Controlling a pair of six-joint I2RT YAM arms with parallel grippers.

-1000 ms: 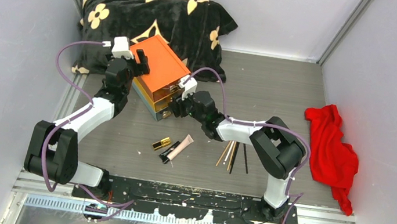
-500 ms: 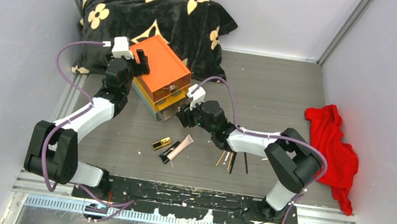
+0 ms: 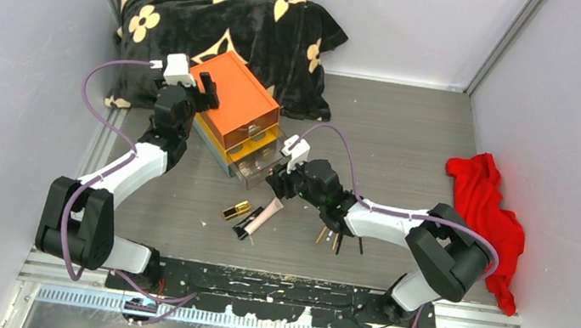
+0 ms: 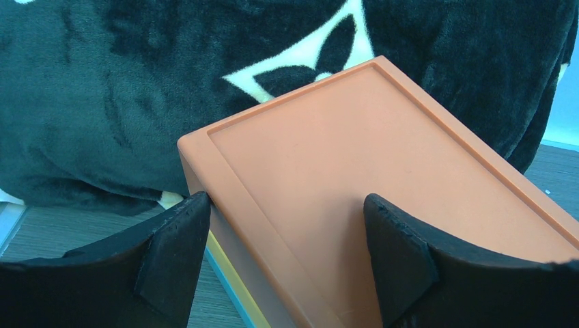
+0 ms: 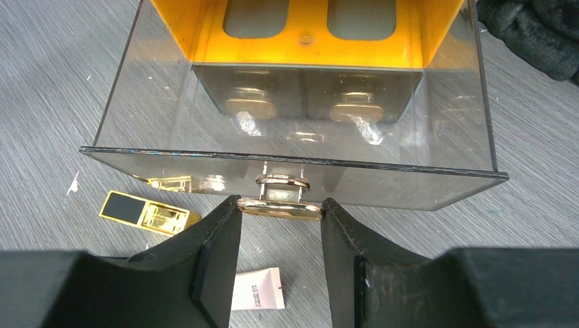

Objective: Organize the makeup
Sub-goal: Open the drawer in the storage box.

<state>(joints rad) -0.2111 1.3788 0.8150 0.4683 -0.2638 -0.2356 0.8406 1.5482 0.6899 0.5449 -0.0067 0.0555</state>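
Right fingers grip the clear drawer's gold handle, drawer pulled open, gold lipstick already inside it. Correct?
No: the right wrist view shows the lipstick lying on the table outside the drawer. The right fingers do grip the gold handle, and the drawer is pulled open.

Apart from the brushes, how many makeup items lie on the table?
3: the gold-black lipstick, the pink tube just right of it, and the black tube at the pink tube's near end. The right arm may hide more.
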